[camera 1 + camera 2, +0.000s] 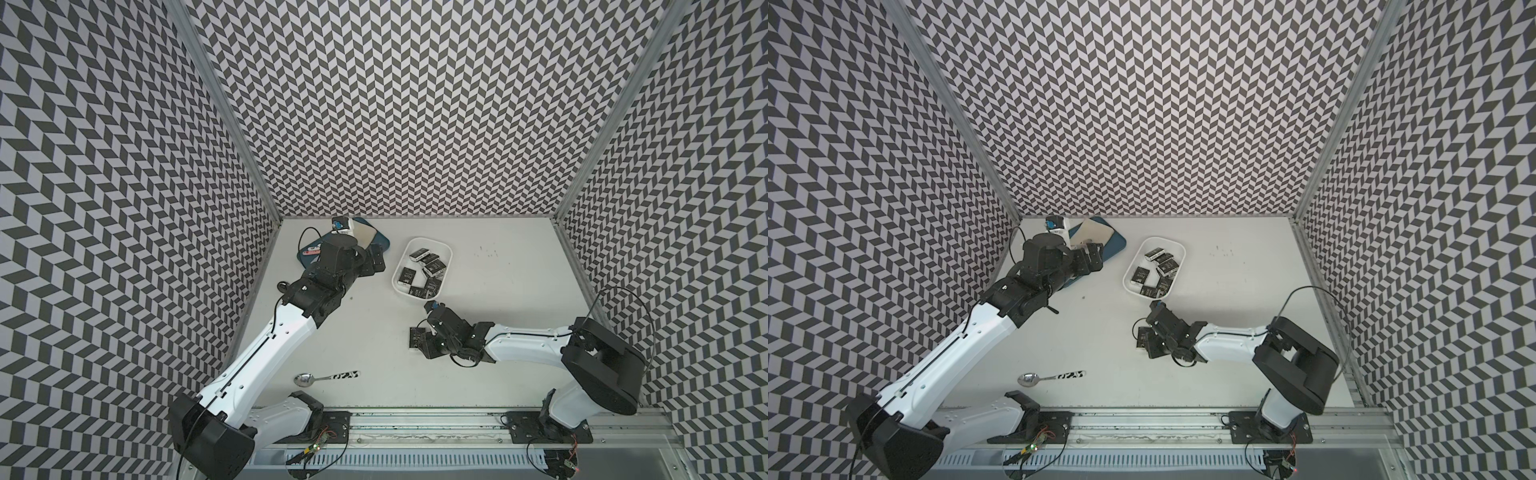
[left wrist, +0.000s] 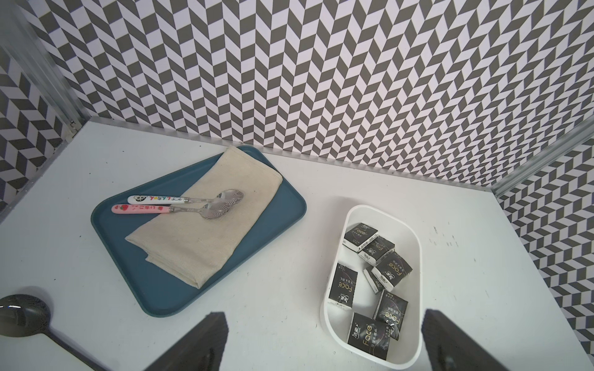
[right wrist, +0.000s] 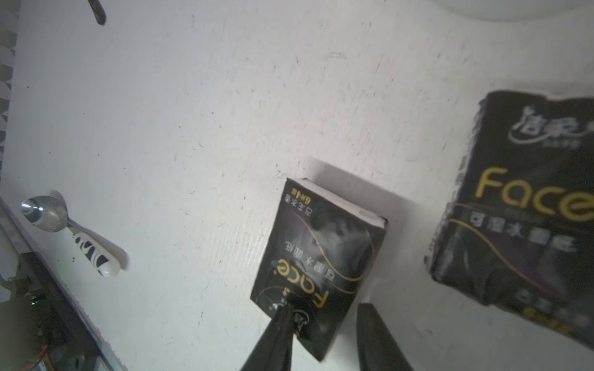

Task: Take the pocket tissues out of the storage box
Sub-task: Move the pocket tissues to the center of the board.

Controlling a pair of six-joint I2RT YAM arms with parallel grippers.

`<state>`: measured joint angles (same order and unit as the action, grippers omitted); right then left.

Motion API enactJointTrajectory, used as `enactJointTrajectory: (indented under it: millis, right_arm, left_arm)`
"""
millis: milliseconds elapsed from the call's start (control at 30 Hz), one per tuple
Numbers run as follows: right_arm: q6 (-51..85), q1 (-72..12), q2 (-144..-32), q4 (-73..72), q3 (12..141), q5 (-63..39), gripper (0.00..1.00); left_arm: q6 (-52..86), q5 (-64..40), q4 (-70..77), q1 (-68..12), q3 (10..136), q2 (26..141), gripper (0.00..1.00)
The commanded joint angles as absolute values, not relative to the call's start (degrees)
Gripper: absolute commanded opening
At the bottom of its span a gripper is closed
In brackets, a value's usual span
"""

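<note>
The white storage box stands mid-table and holds several black "Face" pocket tissues. In front of it, two more packets lie on the table. In the right wrist view, one packet lies between the fingers of my right gripper. One finger overlaps it and the other stands clear, so the jaws are open. The second packet lies beside it. My left gripper hangs wide open and empty, left of the box.
A blue tray with a beige cloth and two spoons sits at the back left. A patterned-handle spoon lies near the front edge. A black spoon lies by the left arm. Patterned walls enclose three sides.
</note>
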<state>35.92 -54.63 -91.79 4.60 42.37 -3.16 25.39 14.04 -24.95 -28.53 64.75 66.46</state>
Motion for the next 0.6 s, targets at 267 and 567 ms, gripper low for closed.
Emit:
enactJointTrajectory:
  millis: [267, 567]
  right_arm:
    - [37.8, -54.5, -95.8, 2.8, 45.0, 1.8, 0.27]
    - [38.4, -51.7, -97.6, 3.5, 47.6, 3.6, 0.24]
  left_arm:
    - [25.4, 14.3, -24.7, -28.9, 63.8, 64.9, 0.99]
    - [25.1, 14.8, -24.8, -28.9, 63.5, 64.8, 0.99]
